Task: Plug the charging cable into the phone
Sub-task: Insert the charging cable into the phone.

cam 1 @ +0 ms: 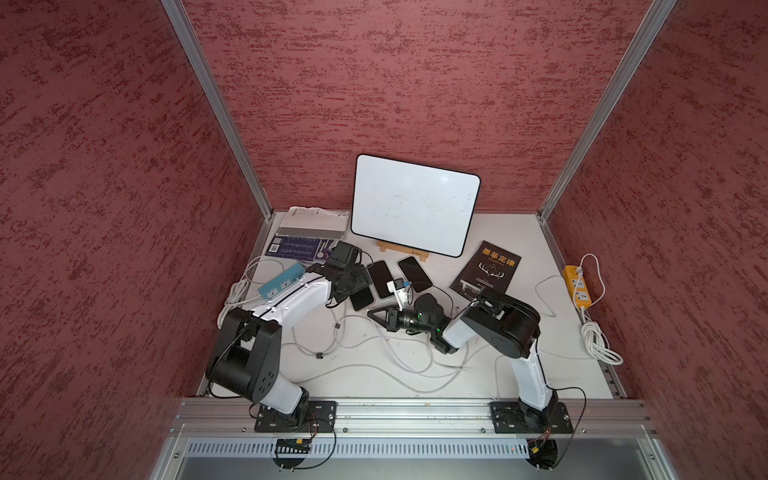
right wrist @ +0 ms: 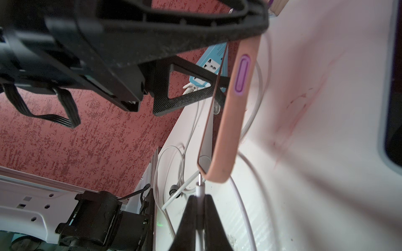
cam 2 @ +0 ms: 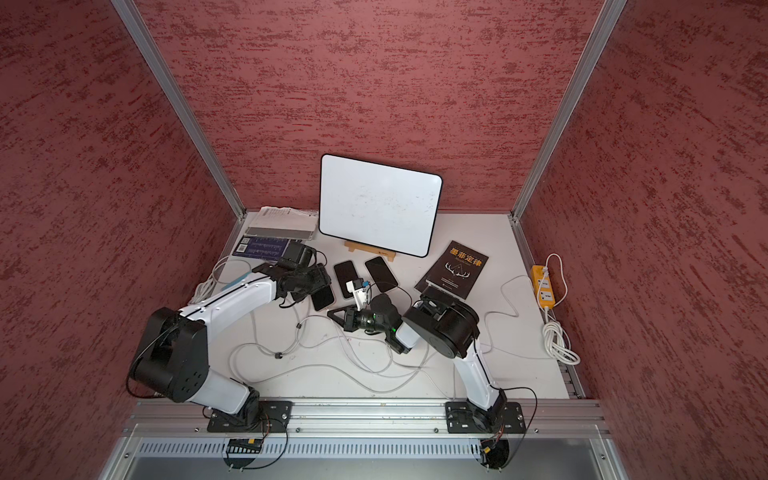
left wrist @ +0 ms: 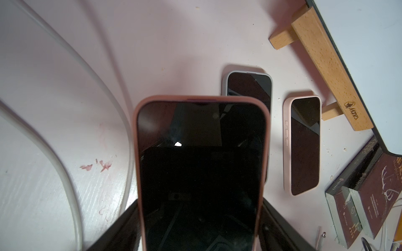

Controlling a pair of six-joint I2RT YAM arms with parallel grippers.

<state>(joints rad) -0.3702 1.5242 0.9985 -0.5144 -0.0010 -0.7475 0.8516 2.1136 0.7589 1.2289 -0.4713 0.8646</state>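
Pink-cased phone (left wrist: 200, 152), gripped by left pincer (left wrist: 201, 230), hangs just beside the cable plug (right wrist: 199, 188) pinched in right pincer (right wrist: 200, 203).

A white tabletop (cam 1: 519, 353) carries a white rectangular whiteboard (cam 1: 415, 203) on a wooden stand (cam 1: 399, 249) at the far side. A dark paperback book (cam 1: 490, 270) lies to its right, and stacked printed booklets (cam 1: 311, 226) lie in the far left corner. Two dark-screened phones, one grey-cased (cam 1: 380, 279) and one pink-cased (cam 1: 413, 273), lie flat near the middle. A blue power strip (cam 1: 282, 278) lies on the left, a yellow power strip (cam 1: 577, 286) sits at the right edge, and loose white cables (left wrist: 72, 195) trail across the near half.
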